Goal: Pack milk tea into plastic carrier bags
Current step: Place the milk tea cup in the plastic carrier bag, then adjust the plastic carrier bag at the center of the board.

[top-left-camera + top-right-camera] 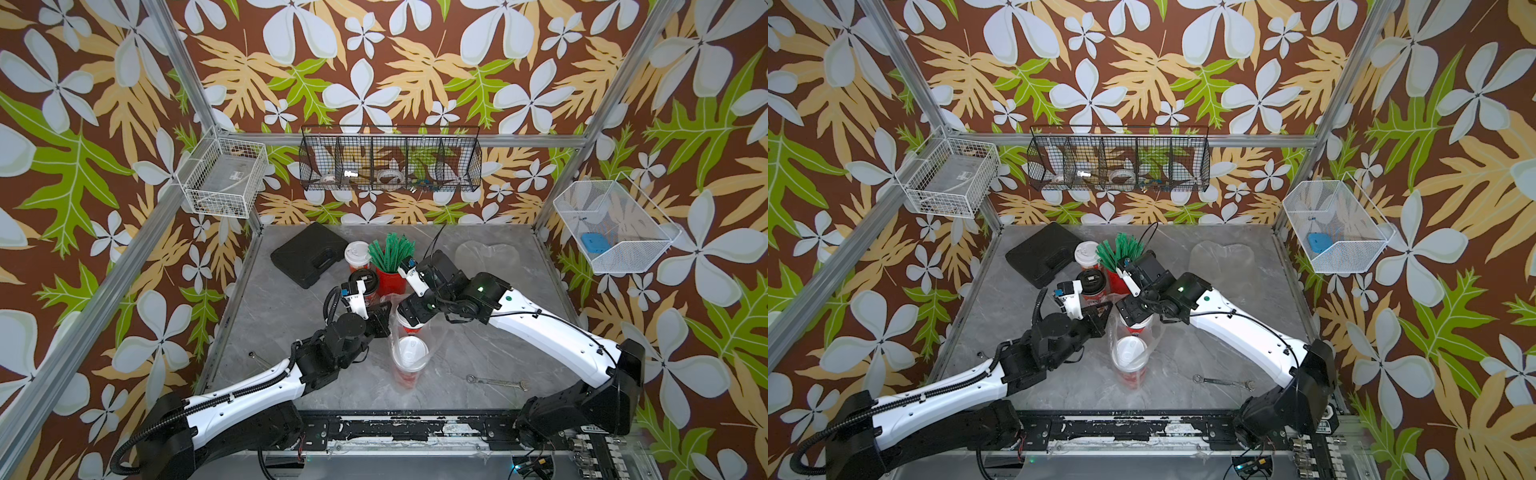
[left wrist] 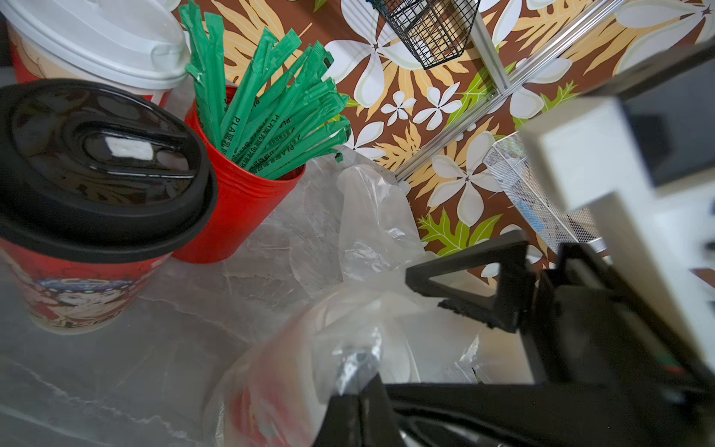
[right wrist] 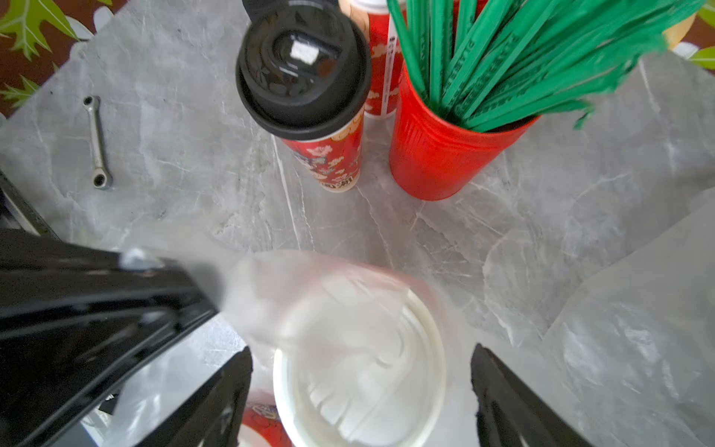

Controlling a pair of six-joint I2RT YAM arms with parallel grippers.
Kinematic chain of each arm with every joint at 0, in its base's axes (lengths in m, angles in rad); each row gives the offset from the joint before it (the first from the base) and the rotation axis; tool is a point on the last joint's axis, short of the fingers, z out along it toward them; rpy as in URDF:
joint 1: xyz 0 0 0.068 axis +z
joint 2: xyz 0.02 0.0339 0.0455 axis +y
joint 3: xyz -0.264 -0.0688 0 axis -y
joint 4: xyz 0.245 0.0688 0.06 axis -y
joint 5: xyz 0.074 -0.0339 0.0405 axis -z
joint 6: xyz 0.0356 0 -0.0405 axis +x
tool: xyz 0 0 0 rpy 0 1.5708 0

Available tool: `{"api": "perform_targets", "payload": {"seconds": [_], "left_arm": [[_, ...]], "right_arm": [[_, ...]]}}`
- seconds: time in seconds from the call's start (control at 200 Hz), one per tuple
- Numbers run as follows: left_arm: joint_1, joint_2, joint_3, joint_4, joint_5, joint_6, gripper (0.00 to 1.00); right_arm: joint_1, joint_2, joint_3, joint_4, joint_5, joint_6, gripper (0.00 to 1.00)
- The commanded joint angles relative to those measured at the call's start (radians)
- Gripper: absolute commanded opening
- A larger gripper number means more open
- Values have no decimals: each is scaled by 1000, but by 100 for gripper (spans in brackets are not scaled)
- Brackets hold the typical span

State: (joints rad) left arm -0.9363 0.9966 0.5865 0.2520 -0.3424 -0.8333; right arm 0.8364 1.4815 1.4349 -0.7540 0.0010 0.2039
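A clear plastic carrier bag (image 1: 434, 338) (image 2: 371, 232) stands mid-table with two white-lidded milk tea cups inside. The nearer cup (image 1: 409, 353) (image 1: 1128, 356) stands free. My right gripper (image 3: 361, 350) (image 1: 409, 320) is open, its jaws either side of the farther cup's lid (image 3: 360, 387) without touching it. My left gripper (image 2: 361, 387) (image 1: 383, 318) is shut on the bag's rim beside that cup. Behind stand a black-lidded cup (image 1: 363, 280) (image 3: 305, 69) and a white-lidded cup (image 1: 357, 253) (image 2: 93, 38). A second bag (image 1: 486, 253) lies flat at the back right.
A red pot of green straws (image 1: 390, 274) (image 3: 445, 154) stands right behind the bag, next to the black-lidded cup. A black case (image 1: 309, 253) lies at the back left. A wrench (image 1: 496, 382) lies front right, and a smaller one (image 3: 96, 143) at the left edge.
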Motion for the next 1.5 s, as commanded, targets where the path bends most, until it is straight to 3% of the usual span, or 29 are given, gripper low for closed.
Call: {"api": "perform_targets", "payload": {"seconds": [0.0,0.325,0.511,0.566,0.711,0.796,1.497], "left_arm": [[1,-7,-6,17,-11,0,0],[1,-19,-45,25,17,-27,0],[1,-32,-59,26,19,-32,0],[1,-36,-60,27,19,-32,0],[2,-49,-59,26,13,-29,0],[1,-63,-57,24,11,-27,0],[1,-121,-79,27,42,-48,0]], "right_arm": [[0,-28,30,-40,41,-5,89],[-3,-99,-11,-155,243,103,89],[-20,-123,-90,-148,221,169,84],[-41,-130,-117,-130,168,181,72],[-73,-145,-160,-65,56,196,18],[-74,-148,-147,-50,37,191,0],[-75,-238,-162,59,46,154,0]]}}
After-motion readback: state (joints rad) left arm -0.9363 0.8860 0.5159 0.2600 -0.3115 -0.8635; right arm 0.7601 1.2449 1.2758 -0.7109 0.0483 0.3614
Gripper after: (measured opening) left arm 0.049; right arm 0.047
